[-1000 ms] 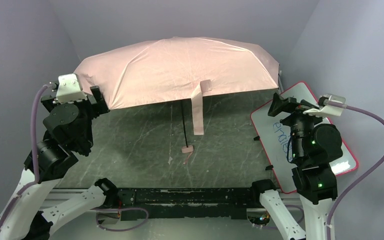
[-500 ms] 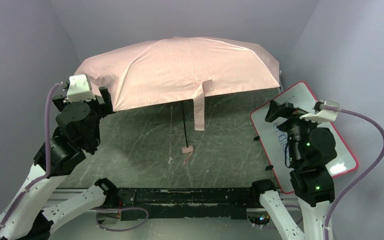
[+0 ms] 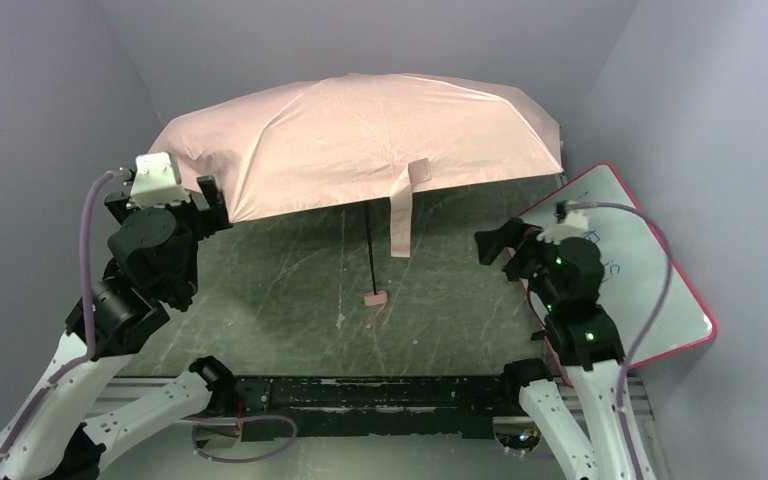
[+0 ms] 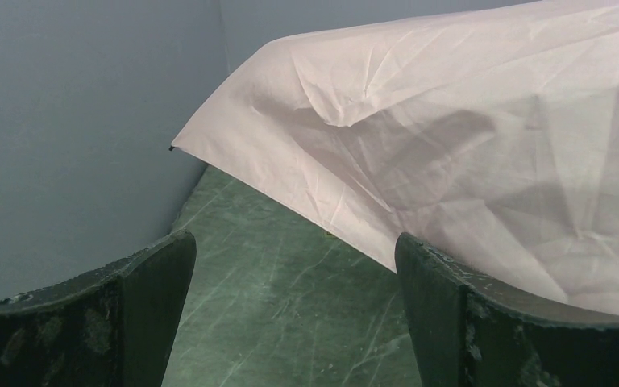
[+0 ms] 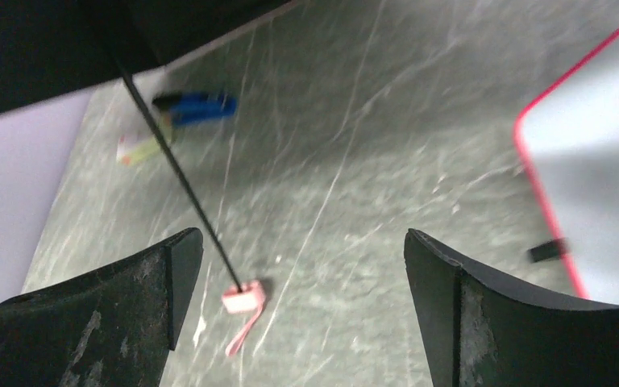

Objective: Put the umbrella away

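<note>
The umbrella stands open at the back of the table, its pale pink canopy (image 3: 360, 140) tilted forward. A thin black shaft (image 3: 369, 250) runs down to a small pink handle (image 3: 375, 298) resting on the tabletop, and a pink strap (image 3: 400, 215) hangs from the canopy's front edge. My left gripper (image 3: 210, 195) is open beside the canopy's left edge, and the left wrist view shows the fabric (image 4: 451, 145) just ahead of the left gripper (image 4: 294, 250). My right gripper (image 3: 495, 245) is open and faces left. In its wrist view the handle (image 5: 243, 298) and shaft (image 5: 177, 169) lie beyond the right gripper (image 5: 302, 250).
A red-rimmed whiteboard (image 3: 640, 280) lies at the right, behind the right arm, and its rim (image 5: 544, 193) shows in the right wrist view. Under the canopy lie a blue marker (image 5: 197, 106) and a small pale item (image 5: 141, 147). Grey walls close in on both sides.
The right arm has swung left and down, from over the whiteboard toward the table's middle. The left arm moved a little closer to the canopy edge. Both grippers stayed open.
</note>
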### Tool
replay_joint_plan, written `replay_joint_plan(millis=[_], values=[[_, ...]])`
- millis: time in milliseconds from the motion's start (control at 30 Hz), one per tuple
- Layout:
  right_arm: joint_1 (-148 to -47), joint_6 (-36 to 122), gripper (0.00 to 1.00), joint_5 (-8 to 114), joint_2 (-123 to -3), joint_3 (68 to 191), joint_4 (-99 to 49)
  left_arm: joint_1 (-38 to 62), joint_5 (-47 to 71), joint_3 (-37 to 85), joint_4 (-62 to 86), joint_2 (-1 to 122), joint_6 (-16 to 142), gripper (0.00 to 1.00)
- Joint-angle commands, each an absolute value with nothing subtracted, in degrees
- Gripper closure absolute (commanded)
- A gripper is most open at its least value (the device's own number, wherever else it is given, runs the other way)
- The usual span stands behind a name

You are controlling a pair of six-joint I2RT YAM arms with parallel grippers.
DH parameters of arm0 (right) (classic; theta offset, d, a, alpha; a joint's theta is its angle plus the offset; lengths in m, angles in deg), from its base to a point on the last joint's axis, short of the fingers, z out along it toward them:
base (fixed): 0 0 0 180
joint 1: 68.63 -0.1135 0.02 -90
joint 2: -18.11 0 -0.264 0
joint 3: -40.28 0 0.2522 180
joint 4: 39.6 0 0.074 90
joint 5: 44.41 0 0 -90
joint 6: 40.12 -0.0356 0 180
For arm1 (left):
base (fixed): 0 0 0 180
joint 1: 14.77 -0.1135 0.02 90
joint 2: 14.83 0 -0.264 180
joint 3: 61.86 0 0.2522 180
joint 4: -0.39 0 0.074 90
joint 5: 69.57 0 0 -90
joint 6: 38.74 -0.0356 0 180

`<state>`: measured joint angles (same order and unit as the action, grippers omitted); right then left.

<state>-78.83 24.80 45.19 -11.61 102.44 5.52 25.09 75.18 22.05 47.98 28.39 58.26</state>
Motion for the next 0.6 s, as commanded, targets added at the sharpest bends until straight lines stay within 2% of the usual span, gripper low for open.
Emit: replay_joint_plan(millis=[0,200,367,567], values=[[-78.9,23.5,0.0,62.9,-16.1,97.3,-2.3,25.3,72.0,21.5,47.6,26.7,59.4,0.03],[-78.9,22.4,0.0,71.9,-20.4,89.7,-16.3,25.3,70.2,20.4,48.8,25.1,60.7,0.03],[-80.3,18.0,0.0,76.2,-29.8,84.8,-31.9,25.3,68.1,18.5,49.3,24.2,62.9,0.06],[-92.9,22.1,0.0,66.3,-42.1,88.2,-38.3,25.3,69.2,18.2,50.0,23.2,63.6,0.05]])
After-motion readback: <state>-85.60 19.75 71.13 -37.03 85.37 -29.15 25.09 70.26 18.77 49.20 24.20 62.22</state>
